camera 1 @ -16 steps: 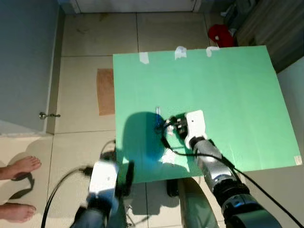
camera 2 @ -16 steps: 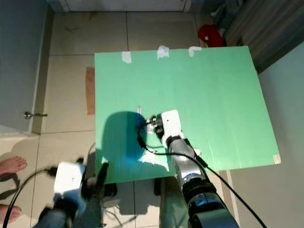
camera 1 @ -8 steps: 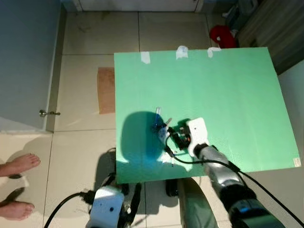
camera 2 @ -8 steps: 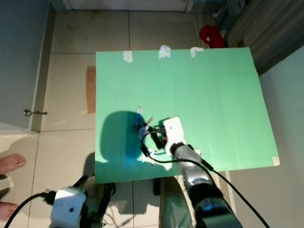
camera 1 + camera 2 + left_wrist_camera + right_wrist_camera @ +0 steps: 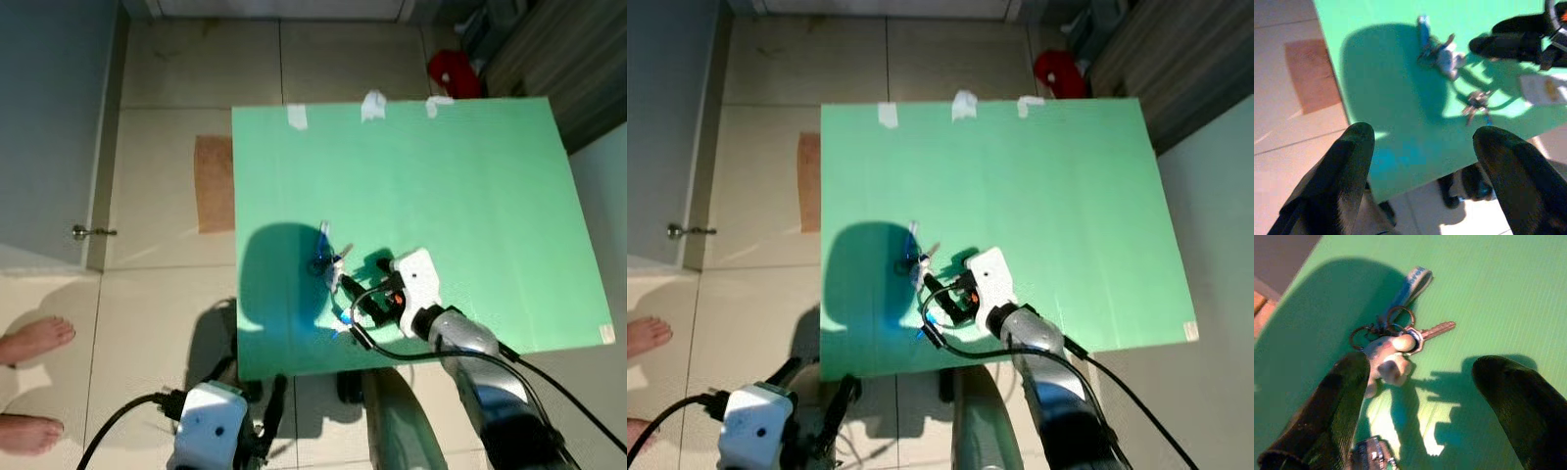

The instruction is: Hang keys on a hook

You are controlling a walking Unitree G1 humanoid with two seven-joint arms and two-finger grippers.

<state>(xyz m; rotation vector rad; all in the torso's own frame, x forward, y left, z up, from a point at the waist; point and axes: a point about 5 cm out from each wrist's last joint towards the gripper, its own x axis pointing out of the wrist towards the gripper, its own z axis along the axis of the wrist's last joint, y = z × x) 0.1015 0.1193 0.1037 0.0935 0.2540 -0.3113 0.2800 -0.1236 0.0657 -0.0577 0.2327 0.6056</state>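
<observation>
Right wrist view: right hand (image 5: 1420,396), fingers spread, over keys (image 5: 1396,340) on green board (image 5: 1488,293).

head eyes look down, wrist views near, sharing keys (image 5: 1396,345)

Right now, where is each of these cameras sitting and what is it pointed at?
Left and right eye views: on the head, looking down at the green board on the table, both arms below.
Left wrist view: on the left arm, looking past the open left gripper at the board's near edge.
Right wrist view: on the right arm, open right gripper just above the keys.
Shared: every view shows those keys; the left wrist view also catches the right gripper.
</observation>
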